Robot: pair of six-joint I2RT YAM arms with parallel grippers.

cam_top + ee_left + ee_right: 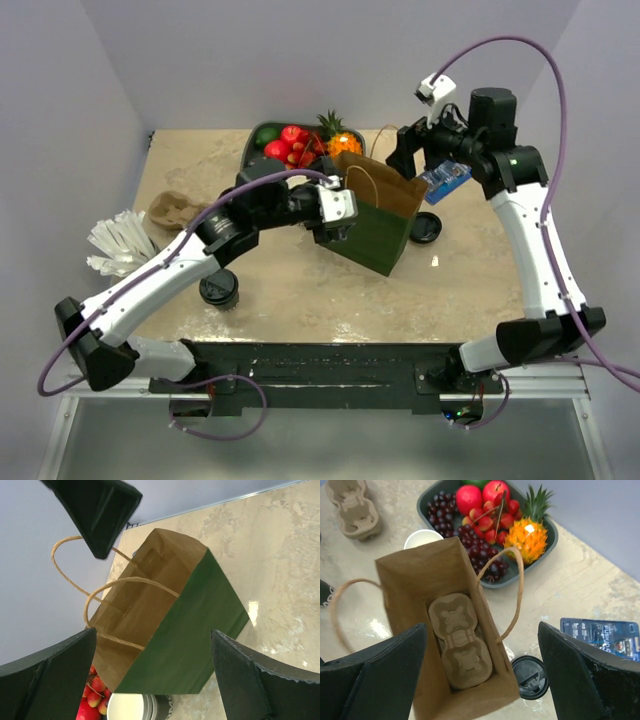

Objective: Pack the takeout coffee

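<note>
**Packing takeout coffee: carrier in, cup outstanding**

Item: takeout coffee. Black-lidded cup, upright on the table at front left. It is well apart from the bag and close by the left arm's forearm. Not held, not touched.

Item: green paper bag. Stands at table centre, mouth open, handles up. Contents: one pulp cup carrier lying flat on the bottom, wells vacant.

Item: left gripper. Jaws spread wide with nothing between them. It sits at the bag's left side, near the rim.

Item: right gripper. Jaws likewise spread wide, nothing held. It hangs above the bag's mouth, facing down into it.

Also present:
- black lid just right of the bag; whether a cup sits under it cannot be told
- lidless cup behind the bag
- spare carriers
- fruit tray

Progress, as judged: preparation appears done, with the bag open and the carrier seated. Remaining: grasp the cup, carry it over, lower it upright into a carrier well, release. The task's main step is not yet begun.
</note>
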